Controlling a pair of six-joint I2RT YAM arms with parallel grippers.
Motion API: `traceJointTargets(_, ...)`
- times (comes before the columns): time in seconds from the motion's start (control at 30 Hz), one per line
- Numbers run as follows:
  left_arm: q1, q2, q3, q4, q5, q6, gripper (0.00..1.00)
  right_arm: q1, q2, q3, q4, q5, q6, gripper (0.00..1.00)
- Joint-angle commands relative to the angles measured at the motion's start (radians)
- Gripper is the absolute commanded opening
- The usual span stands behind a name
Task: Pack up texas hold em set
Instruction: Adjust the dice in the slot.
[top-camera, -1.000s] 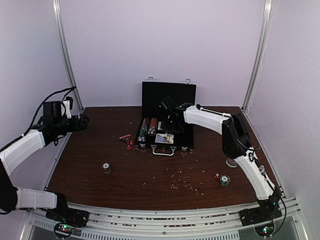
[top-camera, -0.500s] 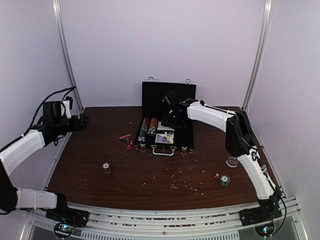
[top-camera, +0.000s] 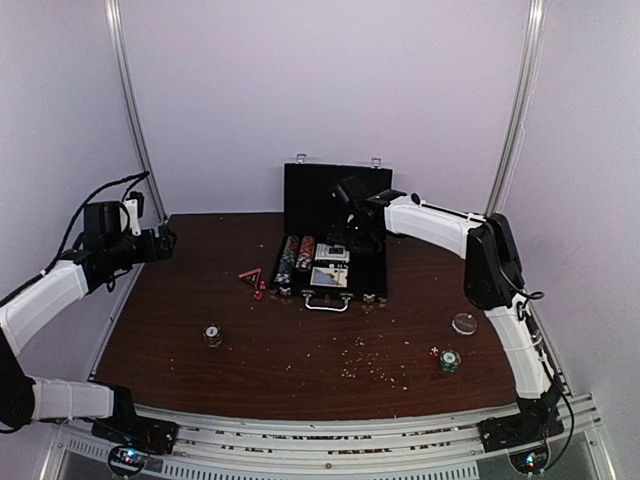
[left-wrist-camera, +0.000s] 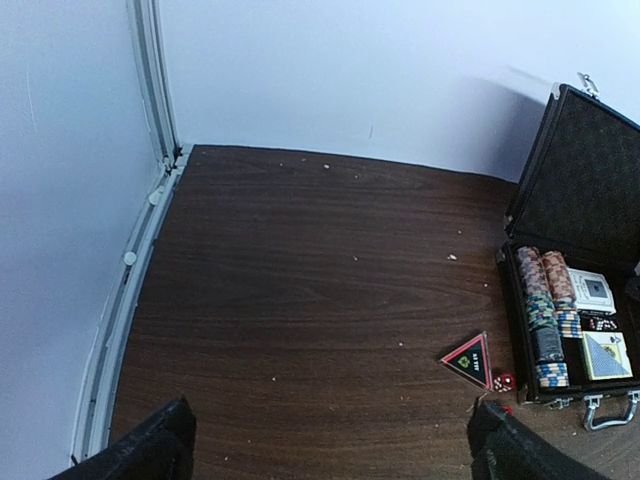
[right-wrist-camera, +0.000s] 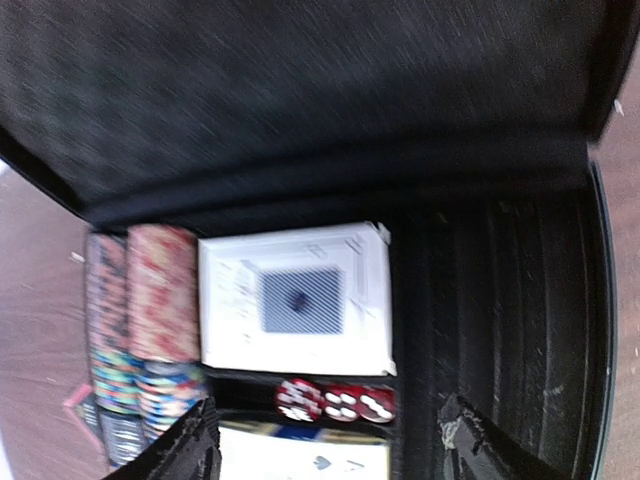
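The black case (top-camera: 310, 195) sits in the middle of the top view, at the back of the table (top-camera: 300, 345), with its lid standing up. It looks hard and stiff, and probably heavy with chips (right-wrist-camera: 160, 290) inside, so I would lift it by the silver handle (top-camera: 327, 303). The loose chip stacks (top-camera: 213, 335) are small and smooth (they may slip or topple), so pinch them from the sides. The white card box (right-wrist-camera: 295, 300) is light and lies flat in the case.

The right gripper (right-wrist-camera: 330, 450) hangs over the case with its fingers spread wide and nothing between them. The left gripper (left-wrist-camera: 330, 455), at the left edge of the top view, is wide open too — holding nothing.

A second ago the right gripper was lower in the case and more closed. Now it is up and to the right, and the card box shows below it.
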Motion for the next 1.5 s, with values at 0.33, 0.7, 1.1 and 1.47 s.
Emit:
traceJointTargets(0.33,-0.004,-0.034,-0.013,0.014,-0.004,-0.004,0.98,0.008,0.056,-0.029,-0.061,-0.031,0.011,0.85)
traceJointTargets(0.7,-0.006,-0.038,-0.013,0.009,-0.002,-0.006,0.98,0.008,0.122,0.008,-0.061,-0.055,0.017,0.88)
traceJointTargets(1.1,-0.006,-0.036,-0.013,0.008,-0.003,-0.006,0.98,0.002,0.154,0.032,-0.119,-0.004,0.046,0.87)
traceJointTargets(1.47,-0.005,-0.034,-0.015,0.008,-0.005,-0.008,0.98,-0.005,0.148,0.024,-0.142,0.016,0.06,0.72)
